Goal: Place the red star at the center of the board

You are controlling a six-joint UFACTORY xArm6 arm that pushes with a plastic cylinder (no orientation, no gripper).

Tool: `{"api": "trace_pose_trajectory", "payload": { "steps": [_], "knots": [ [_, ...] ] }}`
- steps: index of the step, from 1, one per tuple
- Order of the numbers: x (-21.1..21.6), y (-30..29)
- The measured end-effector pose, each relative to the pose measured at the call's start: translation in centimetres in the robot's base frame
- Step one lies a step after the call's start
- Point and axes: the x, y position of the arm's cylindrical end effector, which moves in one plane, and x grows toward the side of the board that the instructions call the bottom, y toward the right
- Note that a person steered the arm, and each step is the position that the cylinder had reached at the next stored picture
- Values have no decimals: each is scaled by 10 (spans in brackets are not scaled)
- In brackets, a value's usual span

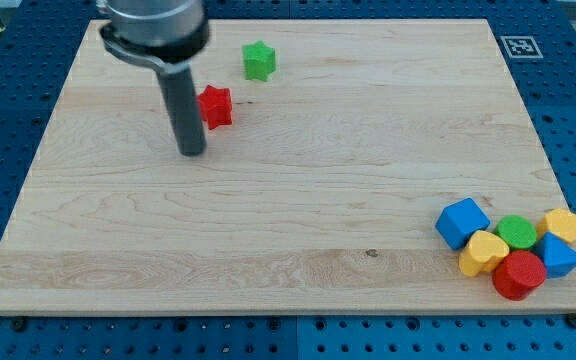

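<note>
The red star [215, 106] sits in the upper-left part of the tabletop [268, 230], well away from its middle, which lies toward the view's right and bottom from it. My tip [192, 153] rests on the wood just beside the star, on the view's left and slightly below it; the rod's side looks to be touching or nearly touching the star, though I cannot tell which. The tool is a plain rod with nothing to spread or pinch, so it holds nothing. Being left of the star, it seems well placed to shove the star rightward; a downward push would need the tip above the star first.

A green star [259, 61] lies near, above and right. The only markings are a black-and-white square tag [519, 46] at the top-right corner and yellow-and-black stripes at the top-left; no readable writing.
</note>
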Motion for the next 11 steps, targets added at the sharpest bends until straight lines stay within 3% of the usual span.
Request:
{"api": "trace_pose_trajectory", "payload": {
  "steps": [2, 11],
  "knots": [
    [-68, -36],
    [-37, 30]
  ]
}}
